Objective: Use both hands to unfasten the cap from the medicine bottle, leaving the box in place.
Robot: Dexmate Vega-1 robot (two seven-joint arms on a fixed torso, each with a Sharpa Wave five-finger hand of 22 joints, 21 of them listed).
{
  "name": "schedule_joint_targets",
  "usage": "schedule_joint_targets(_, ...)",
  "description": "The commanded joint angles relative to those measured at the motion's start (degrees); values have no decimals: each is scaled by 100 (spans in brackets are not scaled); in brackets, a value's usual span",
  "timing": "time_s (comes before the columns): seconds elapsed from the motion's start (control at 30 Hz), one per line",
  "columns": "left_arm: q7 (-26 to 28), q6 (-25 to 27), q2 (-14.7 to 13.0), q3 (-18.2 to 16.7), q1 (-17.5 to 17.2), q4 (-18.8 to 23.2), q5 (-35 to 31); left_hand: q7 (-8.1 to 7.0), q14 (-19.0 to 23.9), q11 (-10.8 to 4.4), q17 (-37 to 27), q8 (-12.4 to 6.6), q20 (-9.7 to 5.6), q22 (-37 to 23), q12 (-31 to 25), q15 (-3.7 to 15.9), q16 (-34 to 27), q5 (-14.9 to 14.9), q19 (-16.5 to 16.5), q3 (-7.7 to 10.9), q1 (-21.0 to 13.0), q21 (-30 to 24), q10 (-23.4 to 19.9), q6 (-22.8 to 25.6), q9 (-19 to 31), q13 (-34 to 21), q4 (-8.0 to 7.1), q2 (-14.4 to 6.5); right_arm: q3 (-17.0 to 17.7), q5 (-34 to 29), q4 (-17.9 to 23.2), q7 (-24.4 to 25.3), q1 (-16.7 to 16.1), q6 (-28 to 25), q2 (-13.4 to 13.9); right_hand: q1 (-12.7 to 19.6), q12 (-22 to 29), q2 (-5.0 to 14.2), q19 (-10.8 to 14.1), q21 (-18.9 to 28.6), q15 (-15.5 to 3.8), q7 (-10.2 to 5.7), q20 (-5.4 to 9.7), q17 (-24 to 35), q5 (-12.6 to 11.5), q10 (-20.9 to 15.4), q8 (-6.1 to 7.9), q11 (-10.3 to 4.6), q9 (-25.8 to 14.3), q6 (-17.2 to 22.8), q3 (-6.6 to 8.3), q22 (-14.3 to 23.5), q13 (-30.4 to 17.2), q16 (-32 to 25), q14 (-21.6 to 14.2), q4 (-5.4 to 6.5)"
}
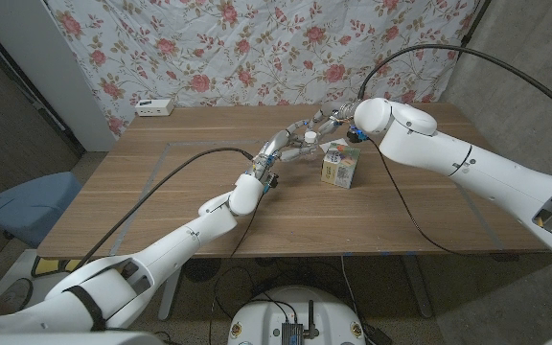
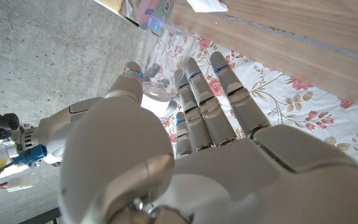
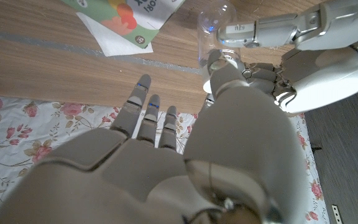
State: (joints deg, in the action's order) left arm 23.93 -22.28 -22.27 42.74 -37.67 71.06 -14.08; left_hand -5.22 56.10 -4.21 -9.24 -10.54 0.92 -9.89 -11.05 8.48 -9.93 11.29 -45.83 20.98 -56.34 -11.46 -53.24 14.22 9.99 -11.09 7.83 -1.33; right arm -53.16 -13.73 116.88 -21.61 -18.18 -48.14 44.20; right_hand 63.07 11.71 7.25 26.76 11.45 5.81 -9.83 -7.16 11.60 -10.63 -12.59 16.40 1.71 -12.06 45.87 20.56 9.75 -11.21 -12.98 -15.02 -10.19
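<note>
A small clear medicine bottle point(image 1: 308, 149) with a white cap point(image 1: 310, 139) is held up over the table's middle, just left of the box point(image 1: 339, 169). My left hand point(image 1: 281, 144) grips the bottle point(image 2: 157, 92) between thumb and fingers. My right hand point(image 1: 333, 122) reaches in from behind the bottle. In the right wrist view its thumb lies against the bottle point(image 3: 215, 22) while its other fingers point(image 3: 149, 106) stay straight; a hold on the cap is hidden. The colourful box point(image 3: 129, 12) stands on the wooden table point(image 1: 161, 192).
A white folded leaflet point(image 3: 107, 38) lies beside the box. A white power strip point(image 1: 153, 106) sits at the table's far left edge. A floral curtain point(image 1: 257, 48) hangs behind the table, and a blue chair point(image 1: 27, 206) stands to its left.
</note>
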Motion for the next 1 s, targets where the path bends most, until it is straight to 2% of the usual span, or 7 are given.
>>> schedule_joint_targets(0.03,11,29,-53,-44,-92,109,6,-21,43,-292,-12,-20,-6,-17,-24,228,-14,45,29,54,9,2,-360,21,17,-20,-13,-31,50,38,91,149,-76,-87,-1,87,-4,18,36,16,9,-285,46,35,10,-39,64,-37,-27,576,47,25,-8,10,62,10)
schedule_joint_targets(0.17,13,29,-63,-53,-111,127,5,-17,44,-291,-13,-19,-9,-17,-25,237,-14,45,29,58,16,2,-365,19,17,-20,-15,-32,28,56,109,135,-59,-114,0,105,-19,7,37,16,50,-288,29,37,19,-7,59,-2,-21,600,42,26,-8,35,129,15)
schedule_joint_targets(0.4,-2,5,-73,-63,-114,120,9,-20,56,-292,-12,-18,-8,-17,-25,226,-17,45,30,61,22,2,-367,19,17,-20,-13,-26,-37,94,115,14,29,-129,22,172,-83,-101,-28,-9,96,-282,-48,56,34,205,-191,17,26,185,-9,28,-12,67,265,32)
schedule_joint_targets(0.83,-30,18,-115,-91,-150,193,7,-26,50,-297,-12,-18,-9,-17,-24,233,-12,45,32,72,32,2,-372,23,17,-20,-12,-25,-92,160,104,-88,112,-109,30,206,-110,-173,-147,-40,168,-281,-113,69,25,415,-423,78,50,-250,-64,28,-18,93,399,55)
schedule_joint_targets(1.0,-32,-1,-107,-90,-145,179,2,-34,52,-299,-12,-17,-13,-17,-24,249,-13,46,33,78,35,2,-374,23,17,-20,-12,-27,-121,164,133,-148,154,-164,50,226,-107,-195,-182,-39,208,-275,-129,75,19,507,-556,98,70,-554,-89,28,-21,105,480,64)
